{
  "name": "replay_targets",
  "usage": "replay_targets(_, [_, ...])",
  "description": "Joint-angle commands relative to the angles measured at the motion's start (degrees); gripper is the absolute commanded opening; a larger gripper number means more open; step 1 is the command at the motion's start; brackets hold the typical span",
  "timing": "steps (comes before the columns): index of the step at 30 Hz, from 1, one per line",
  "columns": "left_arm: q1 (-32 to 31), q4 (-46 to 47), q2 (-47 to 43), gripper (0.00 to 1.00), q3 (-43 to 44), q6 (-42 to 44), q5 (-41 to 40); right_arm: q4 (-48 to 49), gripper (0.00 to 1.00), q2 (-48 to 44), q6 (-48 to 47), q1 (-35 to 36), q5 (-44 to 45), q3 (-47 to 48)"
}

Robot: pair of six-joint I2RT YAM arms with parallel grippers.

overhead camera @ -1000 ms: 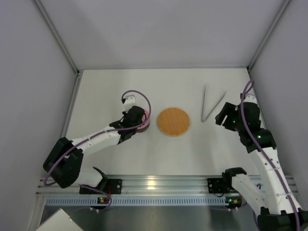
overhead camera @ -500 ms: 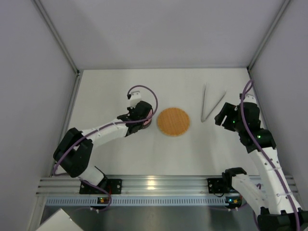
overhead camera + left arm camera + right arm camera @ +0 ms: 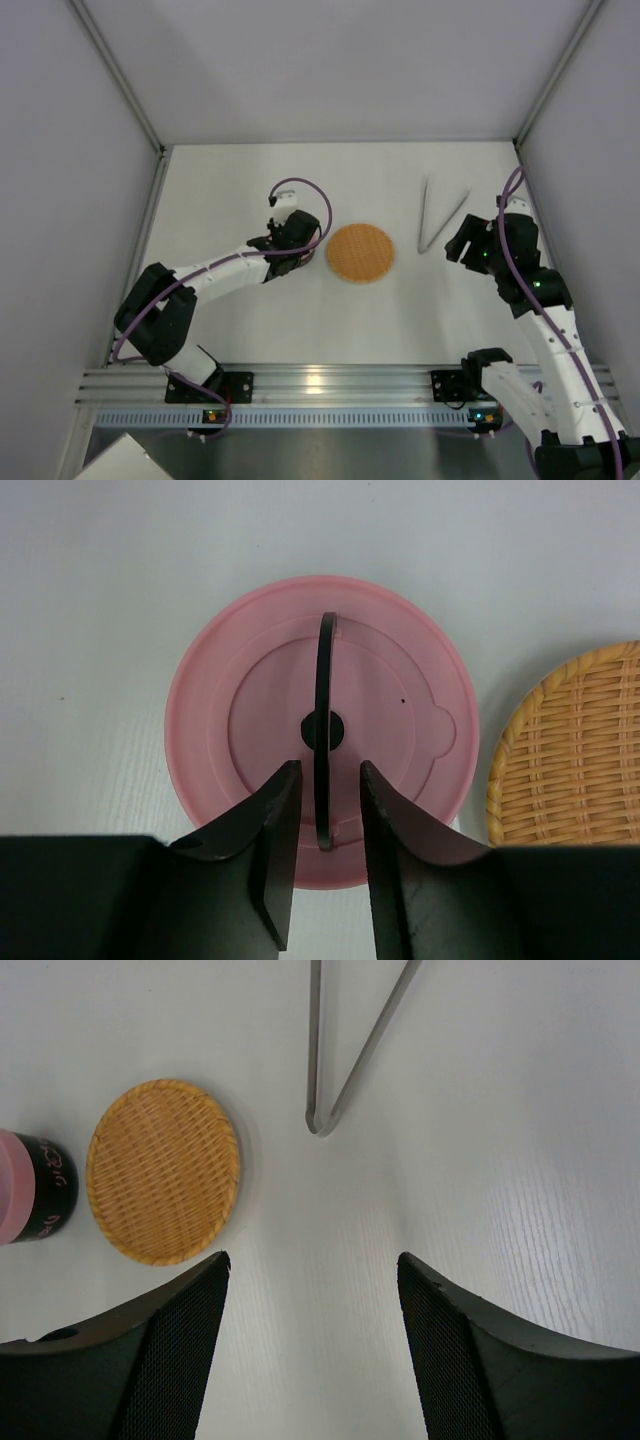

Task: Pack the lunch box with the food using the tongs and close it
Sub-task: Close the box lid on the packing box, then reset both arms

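In the left wrist view the left claw (image 3: 327,772) hangs over the pink lid (image 3: 250,730) of the lunch box (image 3: 45,1192). Its two dark fingers (image 3: 275,840) stand on either side of the thin black handle (image 3: 322,670), and a slim gap shows on each side, so the claw is released and straddles the handle without pinching it. The lid fills the middle of that frame, and the rim of the orange disc (image 3: 360,253) shows at the right edge. In the top view the lunch box sits left of centre on the white table (image 3: 250,180), mostly hidden under the left claw and just beside the disc. The tongs (image 3: 318,1128) lie well apart from the disc, in the upper right of the table, with the joint of their V toward the bottom of the frame. The right claw (image 3: 312,1260) hovers just beside that joint. In its own view its fingers are spread wide with only bare table between them, so it is released and grasps nothing. There the tongs lie at top centre, the disc at the left, and the lunch box at the far left edge, its side showing dark under the pink lid.
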Motion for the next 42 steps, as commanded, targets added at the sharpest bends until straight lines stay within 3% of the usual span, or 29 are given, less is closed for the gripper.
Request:
replay_targets(1, [-0.01, -12.20, 2.16, 0.36, -1.38, 0.54, 2.69, 2.69, 0.67, -0.90, -0.72, -0.83, -0.08, 0.38])
replay_targets(10, [-0.01, -10.97, -2.84, 0.52, 0.29, 2.12, 1.98, 2.87, 0.67, -0.46, -0.89, -0.83, -0.26, 0.82])
replay_targets(19, [-0.01, -5.34, -12.78, 0.58, -0.50, 6.25, 3.91, 2.60, 0.67, -0.02, -0.80, -0.83, -0.35, 1.79])
replay_targets(31, [-0.01, -8.23, -22.97, 0.63, 0.03, 6.69, 6.11, 2.60, 0.68, -0.37, -1.24, -0.83, -0.61, 1.53])
replay_targets(35, [-0.01, -12.01, -26.32, 0.73, 3.10, 7.83, 11.37, 2.78, 0.71, -1.51, -1.77, -0.83, -1.49, 1.35])
replay_targets(39, [-0.01, -20.34, -26.67, 0.84, 11.86, 9.33, 17.44, 4.18, 0.76, -3.27, -1.68, -0.83, -2.54, 0.56])
replay_targets(42, [-0.01, -25.45, -26.58, 0.99, 17.86, 11.35, 18.42, 5.33, 0.82, -4.24, -1.25, -0.83, -4.65, -0.14])
